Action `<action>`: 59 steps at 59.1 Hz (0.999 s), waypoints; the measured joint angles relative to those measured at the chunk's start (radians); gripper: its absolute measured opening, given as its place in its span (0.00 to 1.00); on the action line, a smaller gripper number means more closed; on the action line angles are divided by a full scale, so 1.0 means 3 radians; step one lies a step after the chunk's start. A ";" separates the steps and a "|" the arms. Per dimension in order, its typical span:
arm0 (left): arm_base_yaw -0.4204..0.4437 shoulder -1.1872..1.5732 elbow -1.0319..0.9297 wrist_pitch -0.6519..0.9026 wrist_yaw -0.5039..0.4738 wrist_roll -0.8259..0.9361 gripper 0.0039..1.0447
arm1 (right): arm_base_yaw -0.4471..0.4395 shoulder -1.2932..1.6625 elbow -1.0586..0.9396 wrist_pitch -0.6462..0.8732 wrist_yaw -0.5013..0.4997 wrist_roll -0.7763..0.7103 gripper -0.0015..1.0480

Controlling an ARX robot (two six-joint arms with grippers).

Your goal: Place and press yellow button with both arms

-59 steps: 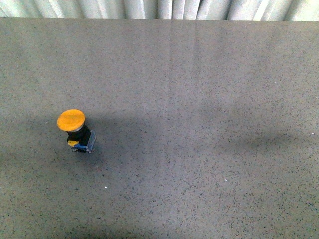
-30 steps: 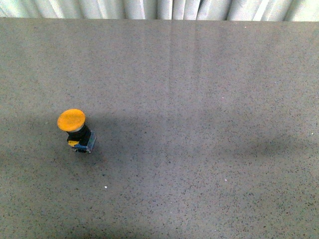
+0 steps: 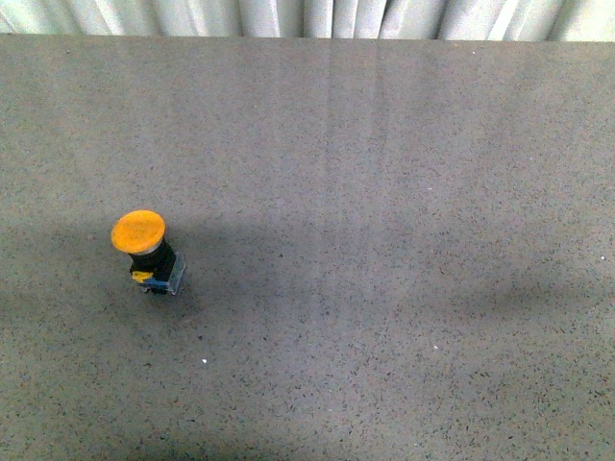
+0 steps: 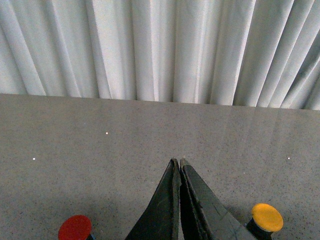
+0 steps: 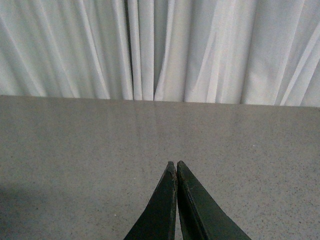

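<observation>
The yellow button [image 3: 139, 233] stands upright on the grey table at the left of the front view, its orange-yellow cap on a black neck over a small blue-and-clear base [image 3: 163, 277]. Neither arm shows in the front view. In the left wrist view my left gripper [image 4: 178, 161] is shut with nothing between its black fingers, and the yellow button [image 4: 267, 217] sits close beside one finger, apart from it. My right gripper [image 5: 176, 163] is shut and empty over bare table; no button appears in the right wrist view.
A red-capped button [image 4: 75, 228] stands on the table on the other side of the left gripper. The speckled grey table [image 3: 384, 240] ends at a far edge backed by a white pleated curtain [image 3: 317, 16].
</observation>
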 joint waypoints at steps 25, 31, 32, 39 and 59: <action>0.0000 0.0000 0.0000 0.0000 0.0001 0.0000 0.01 | 0.0000 -0.0679 0.0001 -0.0701 0.0000 -0.0001 0.01; 0.0000 0.0000 0.0000 0.0000 0.0000 0.0000 0.01 | 0.0000 -0.0682 0.0001 -0.0702 0.0000 -0.0001 0.01; 0.0000 0.0000 0.0000 0.0000 0.0000 0.0000 0.01 | 0.0000 -0.0682 0.0001 -0.0702 -0.0001 -0.0001 0.01; 0.0000 0.0000 0.0000 0.0000 0.0000 0.0000 0.16 | 0.0000 -0.0683 0.0001 -0.0702 -0.0001 -0.0008 0.13; 0.0000 0.0000 0.0000 0.0000 0.0000 0.0000 0.79 | 0.0000 -0.0683 0.0001 -0.0702 -0.0001 -0.0008 0.74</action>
